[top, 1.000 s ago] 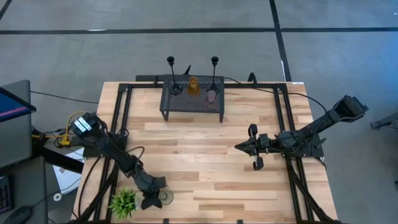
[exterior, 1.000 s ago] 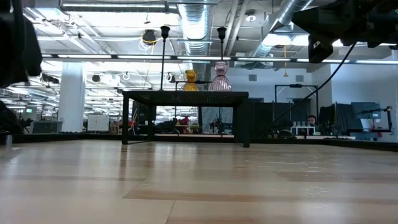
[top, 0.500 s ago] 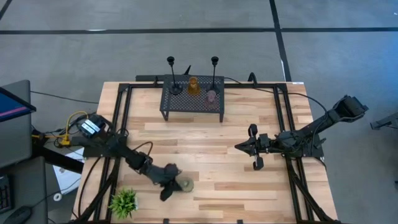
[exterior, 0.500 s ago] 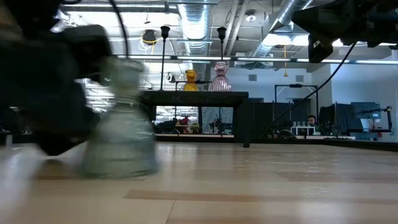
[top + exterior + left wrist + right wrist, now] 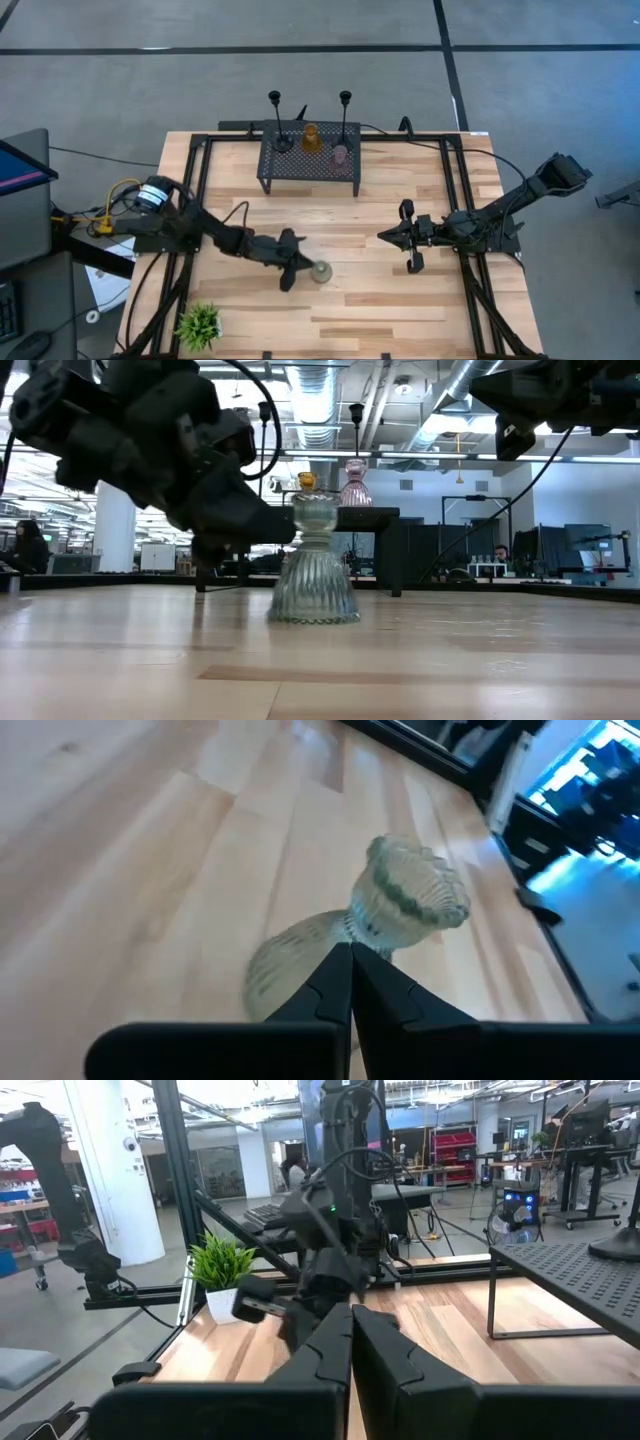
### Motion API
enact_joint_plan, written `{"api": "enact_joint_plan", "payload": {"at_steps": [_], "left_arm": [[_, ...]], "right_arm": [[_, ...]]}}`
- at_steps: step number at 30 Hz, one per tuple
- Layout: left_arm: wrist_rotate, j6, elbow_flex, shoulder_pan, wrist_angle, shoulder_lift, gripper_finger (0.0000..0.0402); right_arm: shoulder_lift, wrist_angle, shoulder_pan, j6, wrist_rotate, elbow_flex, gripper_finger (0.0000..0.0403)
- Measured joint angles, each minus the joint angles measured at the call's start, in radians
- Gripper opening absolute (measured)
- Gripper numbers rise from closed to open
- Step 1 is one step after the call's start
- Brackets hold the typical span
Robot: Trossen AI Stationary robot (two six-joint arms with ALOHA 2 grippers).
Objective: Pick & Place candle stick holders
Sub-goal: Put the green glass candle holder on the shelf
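The grey-green ribbed glass holder (image 5: 320,271) stands upright on its base near the table's middle and shows large in the low view (image 5: 313,575). My left gripper (image 5: 296,266) is shut, its tips at the holder's left side. My right gripper (image 5: 385,237) is shut and empty, above the table right of centre. Two black stem holders (image 5: 283,143) (image 5: 342,140), the amber one (image 5: 311,138) and the pink one (image 5: 340,154) stand on the black mesh stand (image 5: 311,168) at the far edge. My left gripper touches the grey-green holder's narrow neck (image 5: 366,927) with the tips of its shut fingers (image 5: 340,970), not around it. The fingers come from the table's left, slanting slightly down. The holder stands upright with its wide base (image 5: 313,610) on the table.
A small spiky green plant (image 5: 199,324) stands at the near left corner. Black frame rails (image 5: 196,190) run along the table's left and right sides. Bare wood lies between the stand and the grey-green holder.
My left gripper has swept from the near left corner, beside the plant, toward the table's middle, going right and toward the far edge. The grey-green holder has slid along the table ahead of its tips and stays upright. My right gripper has kept still.
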Motion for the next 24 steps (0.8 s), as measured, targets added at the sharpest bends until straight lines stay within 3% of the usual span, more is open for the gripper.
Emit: {"api": "enact_joint_plan", "payload": {"at_steps": [6,12,20,24], "left_arm": [[0.092,0.004,-0.005,0.011,0.0,0.0,0.0005],[0.095,0.005,-0.009,0.005,0.0,0.0,0.0005],[0.1,0.048,-0.009,0.005,0.0,0.0,0.0005],[0.18,0.047,-0.009,0.004,-0.001,0.0,0.0005]], "right_arm": [[0.0,-0.015,0.0,0.119,-0.036,0.0,0.0],[0.048,-0.13,0.031,0.352,-0.027,0.009,0.0],[0.391,-0.144,0.085,0.435,0.034,0.188,0.0],[0.536,-0.143,0.07,0.438,-0.032,0.294,0.0]]}}
